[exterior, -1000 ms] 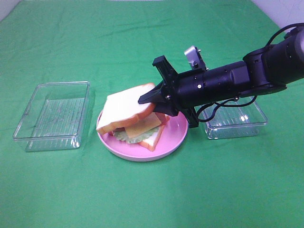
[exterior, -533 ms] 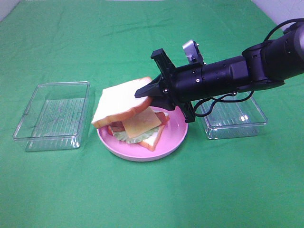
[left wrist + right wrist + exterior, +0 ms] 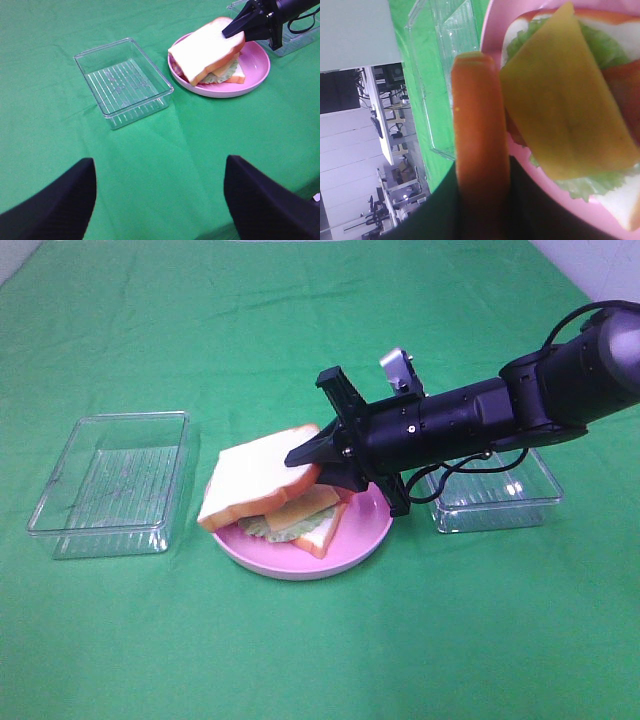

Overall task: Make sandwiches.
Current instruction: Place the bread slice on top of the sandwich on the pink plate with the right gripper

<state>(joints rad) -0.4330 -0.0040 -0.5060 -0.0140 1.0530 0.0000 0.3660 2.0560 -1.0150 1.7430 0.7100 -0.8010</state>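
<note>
On the pink plate [image 3: 345,558] lies a partly built sandwich: a lower bread slice [image 3: 323,531], lettuce [image 3: 262,528], bacon and yellow cheese [image 3: 301,507]. My right gripper [image 3: 312,453] is shut on the edge of the top bread slice [image 3: 255,475], which it holds tilted over the stack with its left end low. The right wrist view shows the slice's crust [image 3: 480,150] between the jaws above the cheese [image 3: 560,110], with the lettuce [image 3: 600,45] beneath. My left gripper [image 3: 160,172] hangs open over bare cloth, well short of the plate [image 3: 255,65].
An empty clear tray [image 3: 110,483] stands left of the plate, and another clear tray [image 3: 500,502] sits to the right under my right arm. A green cloth covers the table.
The right gripper lifted the top bread slice a little and carried it left, then lowered it closer to the stack. The left gripper stayed put.
</note>
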